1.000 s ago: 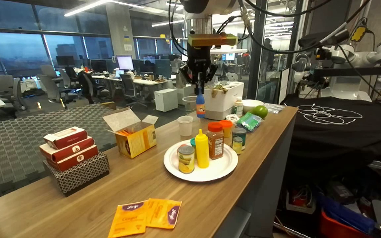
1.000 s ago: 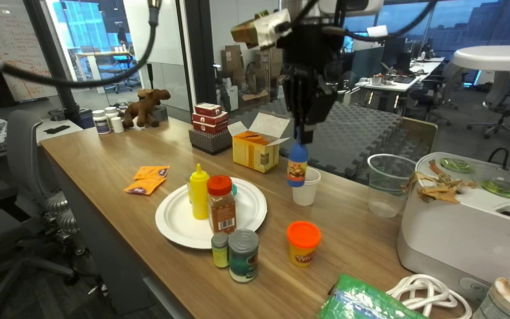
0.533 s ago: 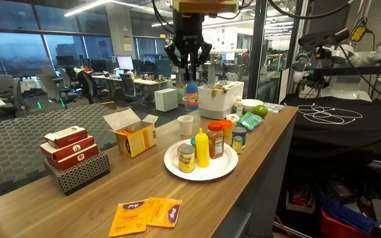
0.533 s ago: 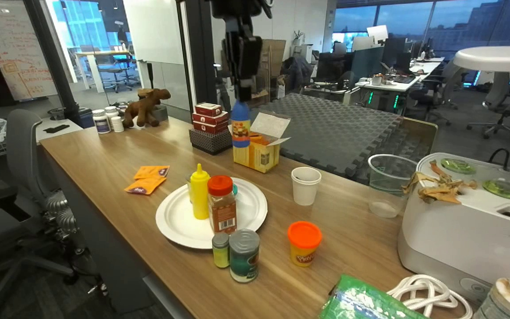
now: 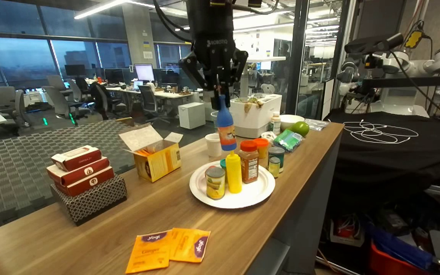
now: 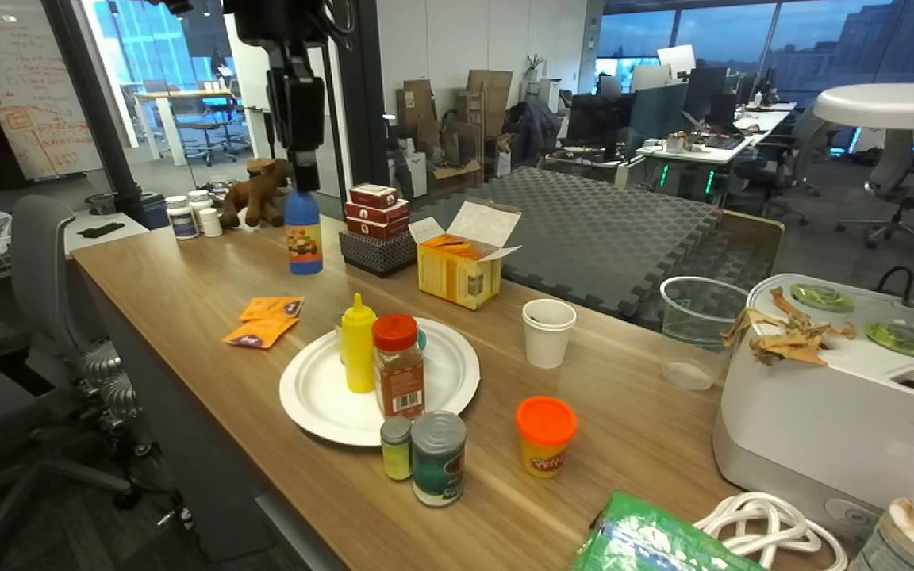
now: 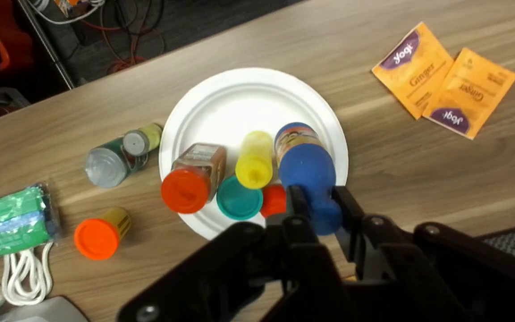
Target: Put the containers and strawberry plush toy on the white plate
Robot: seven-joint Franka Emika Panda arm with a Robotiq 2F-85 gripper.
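In the jaws, blue bottle [image 5: 226,124], aloft

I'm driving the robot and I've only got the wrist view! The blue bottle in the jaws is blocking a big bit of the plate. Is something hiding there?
Observer: Yes! In an exterior view, a grey-topped can stands on the white plate. It doesn't show in your view.
Child: Sneaky can! And is my bottle bumping the yellow bottle? They look super close from here.
Observer: No, they're apart. An exterior view shows a gap between the blue bottle and the yellow one.
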